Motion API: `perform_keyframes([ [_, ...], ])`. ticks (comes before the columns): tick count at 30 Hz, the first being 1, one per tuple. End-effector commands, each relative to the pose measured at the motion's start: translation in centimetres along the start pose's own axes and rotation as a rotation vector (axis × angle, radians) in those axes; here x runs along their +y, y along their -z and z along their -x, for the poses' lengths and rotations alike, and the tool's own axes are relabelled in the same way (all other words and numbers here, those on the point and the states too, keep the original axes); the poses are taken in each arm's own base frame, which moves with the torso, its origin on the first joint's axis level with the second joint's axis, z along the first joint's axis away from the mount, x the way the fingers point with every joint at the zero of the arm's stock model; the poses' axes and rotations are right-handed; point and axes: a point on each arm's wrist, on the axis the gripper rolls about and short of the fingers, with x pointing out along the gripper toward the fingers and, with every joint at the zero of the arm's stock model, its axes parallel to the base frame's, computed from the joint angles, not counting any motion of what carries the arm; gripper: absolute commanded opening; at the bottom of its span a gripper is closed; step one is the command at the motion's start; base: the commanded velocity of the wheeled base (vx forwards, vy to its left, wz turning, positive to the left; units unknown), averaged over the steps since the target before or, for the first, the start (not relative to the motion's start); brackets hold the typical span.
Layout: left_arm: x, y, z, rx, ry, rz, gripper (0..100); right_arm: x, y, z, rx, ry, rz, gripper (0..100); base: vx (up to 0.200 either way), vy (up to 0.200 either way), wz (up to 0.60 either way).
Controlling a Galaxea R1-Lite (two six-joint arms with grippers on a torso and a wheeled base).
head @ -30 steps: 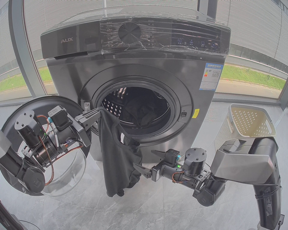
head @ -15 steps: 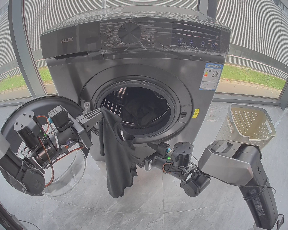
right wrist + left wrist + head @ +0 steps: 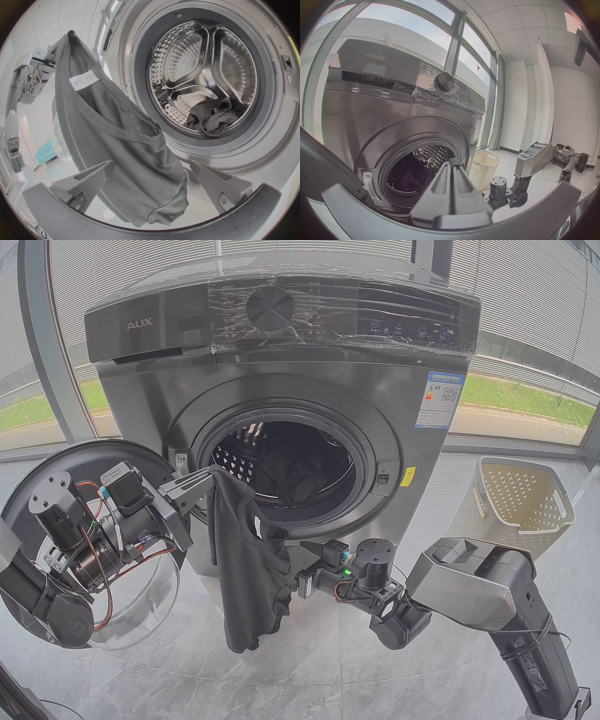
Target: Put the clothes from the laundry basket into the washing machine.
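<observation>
My left gripper [image 3: 209, 476] is shut on the top edge of a black shirt [image 3: 247, 565], which hangs down in front of the open washing machine [image 3: 281, 396], left of the drum opening. In the left wrist view the shut fingers [image 3: 452, 190] pinch the black shirt [image 3: 454, 162] at their tips. My right gripper [image 3: 289, 584] is open and low, its fingers around the shirt's lower right side; in the right wrist view the black shirt [image 3: 131, 150] lies between the spread fingers [image 3: 93, 175]. Another dark garment [image 3: 215, 117] lies inside the drum [image 3: 287, 462].
The round door [image 3: 81, 455] stands open to the left, behind my left arm. A cream laundry basket [image 3: 519, 502] stands on the grey tiled floor right of the machine, behind my right arm; its inside looks empty.
My right arm moved left and slightly down toward the hanging shirt, and its open fingers now straddle the fabric. The left gripper kept hold of the shirt, almost still.
</observation>
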Motion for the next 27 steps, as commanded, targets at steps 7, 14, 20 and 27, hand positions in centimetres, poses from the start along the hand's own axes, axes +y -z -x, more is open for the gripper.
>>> perform_keyframes([
  [7, -0.2, 0.2, 0.0, 0.007, 0.008, 0.005, 0, -0.1, 0.9, -1.8, -0.028, -0.065, 0.010, 100, 0.000, 0.000, 0.00],
  [14, -0.2, 0.2, 0.0, 0.006, 0.008, 0.011, 0, -0.1, 0.6, -2.6, -0.066, -0.078, 0.020, 0, 0.000, 0.000, 0.00],
  [20, 0.0, 0.2, 0.1, 0.007, 0.002, 0.012, 0, -0.1, 0.1, -2.4, -0.080, -0.075, 0.026, 0, 0.000, 0.000, 0.00],
  [27, 0.3, 0.4, 0.2, 0.016, -0.012, 0.018, 0, -0.3, -2.6, -0.1, -0.101, -0.044, 0.046, 0, 0.000, 0.000, 0.00],
])
